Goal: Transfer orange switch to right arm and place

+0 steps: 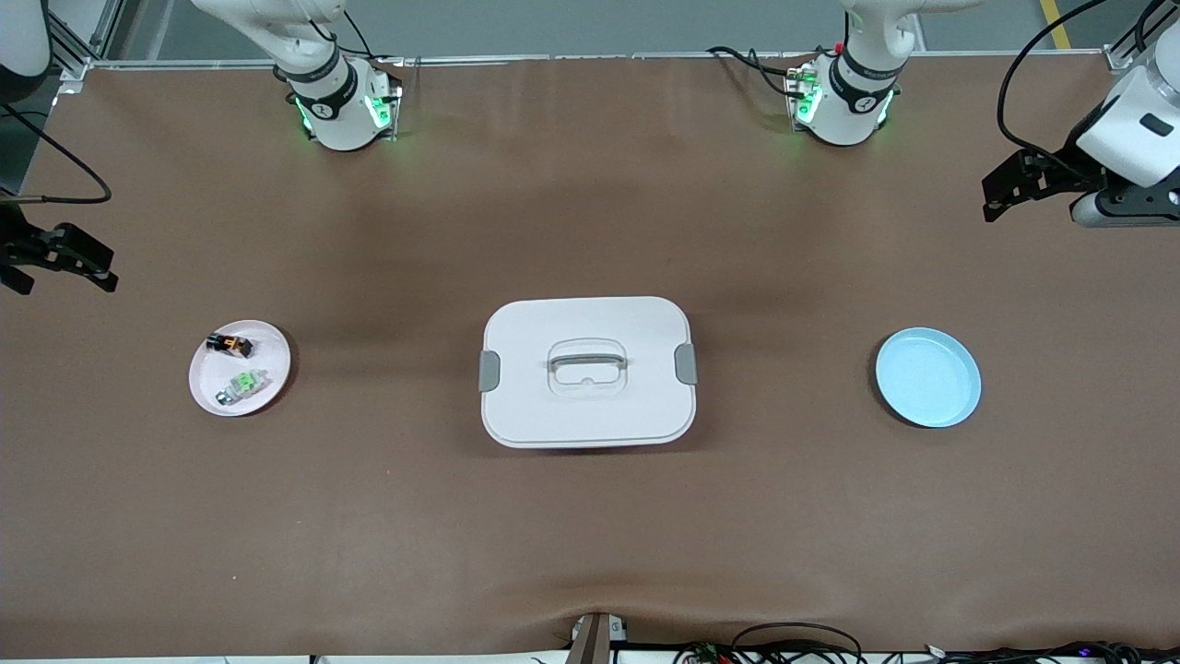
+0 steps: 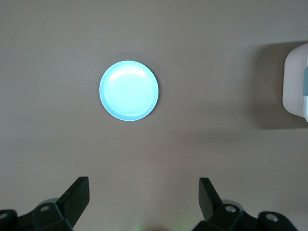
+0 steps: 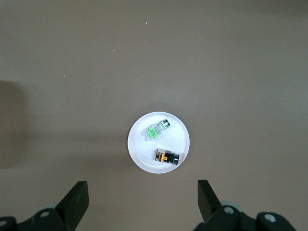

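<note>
The orange switch [image 1: 230,345] lies on a small white plate [image 1: 277,364] toward the right arm's end of the table, with its orange face showing. It also shows in the right wrist view [image 3: 167,157] on the same plate [image 3: 143,157]. My right gripper [image 1: 60,270] hangs open and empty over bare table beside that plate, and its two fingers stand wide apart in its wrist view [image 3: 143,195]. My left gripper [image 1: 996,195] is open and empty over the left arm's end of the table, above the mat next to a light blue plate [image 1: 927,377], wide apart in its wrist view [image 2: 143,192].
A silver-grey part with a green face [image 1: 241,384] shares the white plate, nearer the front camera than the switch. A white lidded box with a handle [image 1: 587,369] stands mid-table. The light blue plate [image 2: 129,90] holds nothing. Cables lie along the table's front edge.
</note>
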Tool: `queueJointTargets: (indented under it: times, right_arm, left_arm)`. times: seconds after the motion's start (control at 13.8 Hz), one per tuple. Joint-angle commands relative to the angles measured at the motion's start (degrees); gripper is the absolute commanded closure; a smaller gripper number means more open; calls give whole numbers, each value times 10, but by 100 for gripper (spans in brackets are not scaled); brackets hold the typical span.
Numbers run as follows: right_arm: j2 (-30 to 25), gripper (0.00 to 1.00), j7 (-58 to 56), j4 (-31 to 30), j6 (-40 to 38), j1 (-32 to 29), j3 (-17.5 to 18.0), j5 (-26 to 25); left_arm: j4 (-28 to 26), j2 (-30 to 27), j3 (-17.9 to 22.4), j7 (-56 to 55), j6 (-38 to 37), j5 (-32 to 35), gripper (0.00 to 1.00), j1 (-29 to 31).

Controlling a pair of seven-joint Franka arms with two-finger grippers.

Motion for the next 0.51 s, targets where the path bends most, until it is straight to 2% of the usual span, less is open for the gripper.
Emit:
queueJointTargets:
  times: [0.0,0.43]
  right_arm:
    - [-1,0,14,33,-32,13,-1,8]
    - [1,0,61,46,-47,11,-4,16]
  left_arm:
    - [-1,-1,-1,14,5,-10,0,5]
    - [6,10,1,14,5,-20,0,4]
